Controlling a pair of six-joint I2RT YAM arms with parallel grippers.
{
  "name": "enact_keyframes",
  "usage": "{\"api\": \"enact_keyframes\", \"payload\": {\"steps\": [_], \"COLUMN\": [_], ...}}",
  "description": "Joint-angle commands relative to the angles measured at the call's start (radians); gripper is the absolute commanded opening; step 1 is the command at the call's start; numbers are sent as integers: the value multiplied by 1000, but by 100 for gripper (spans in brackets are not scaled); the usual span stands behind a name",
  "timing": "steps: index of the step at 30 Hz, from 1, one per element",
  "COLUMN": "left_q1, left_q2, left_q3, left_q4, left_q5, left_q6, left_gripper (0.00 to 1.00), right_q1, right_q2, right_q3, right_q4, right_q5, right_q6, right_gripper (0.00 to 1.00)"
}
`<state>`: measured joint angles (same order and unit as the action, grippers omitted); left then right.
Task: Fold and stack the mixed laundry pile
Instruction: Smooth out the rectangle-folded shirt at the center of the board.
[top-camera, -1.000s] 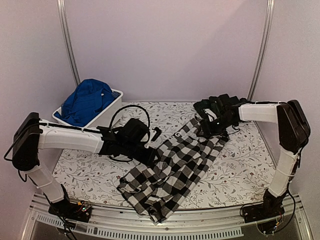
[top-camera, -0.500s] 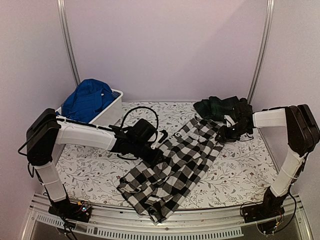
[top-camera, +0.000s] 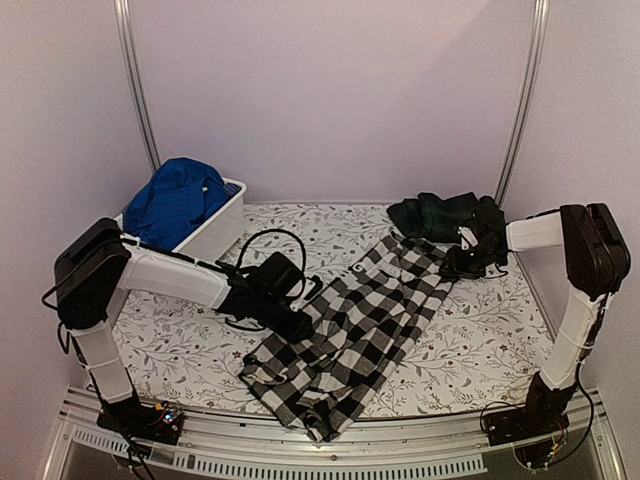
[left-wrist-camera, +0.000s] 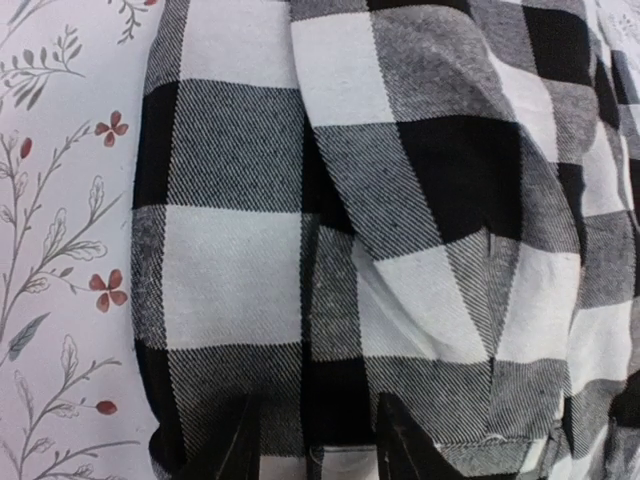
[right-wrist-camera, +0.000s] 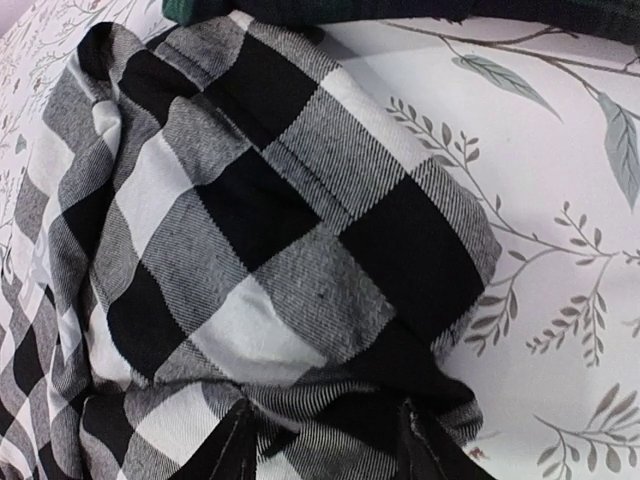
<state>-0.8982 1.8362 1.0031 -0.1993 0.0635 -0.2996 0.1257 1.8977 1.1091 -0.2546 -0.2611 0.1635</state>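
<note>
The black-and-white checked shirt (top-camera: 350, 325) lies stretched diagonally across the table, from far right to near left. My left gripper (top-camera: 298, 322) sits low on its left edge. In the left wrist view the left gripper (left-wrist-camera: 318, 440) is part open over a fold of the checked shirt (left-wrist-camera: 400, 200). My right gripper (top-camera: 452, 266) is at the shirt's far right corner. In the right wrist view the right gripper (right-wrist-camera: 325, 440) is part open at the bunched checked shirt (right-wrist-camera: 270, 220). The dark tartan garment (top-camera: 435, 214) lies crumpled just behind it. A bright blue garment (top-camera: 175, 200) fills the tub.
The white plastic tub (top-camera: 222, 228) stands at the back left on the floral tablecloth (top-camera: 170, 345). Metal frame posts (top-camera: 135, 90) rise at both back corners. The shirt's near end reaches the table's front edge (top-camera: 320, 432).
My right gripper moved right over the checked shirt, dropped to the shirt's far right corner and is still part open there. My left gripper slid a little nearer along the shirt's left edge.
</note>
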Motion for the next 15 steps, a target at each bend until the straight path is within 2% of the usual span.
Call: {"api": "enact_keyframes", "payload": {"steps": [1, 5, 15], "left_q1": [-38, -144, -257], "left_q2": [-133, -178, -106], "left_q3": [-12, 26, 55], "left_q4": [17, -9, 7], "left_q5": [-3, 1, 170], "left_q6": [72, 163, 184], "left_gripper": [41, 46, 47], "right_q1": [-25, -84, -119], "right_q2": [-176, -229, -85], "right_q3": [-50, -84, -120], "right_q4": [-25, -30, 61], "right_q5": [35, 17, -136], "right_q6": [7, 18, 66], "right_gripper": [50, 52, 51]}}
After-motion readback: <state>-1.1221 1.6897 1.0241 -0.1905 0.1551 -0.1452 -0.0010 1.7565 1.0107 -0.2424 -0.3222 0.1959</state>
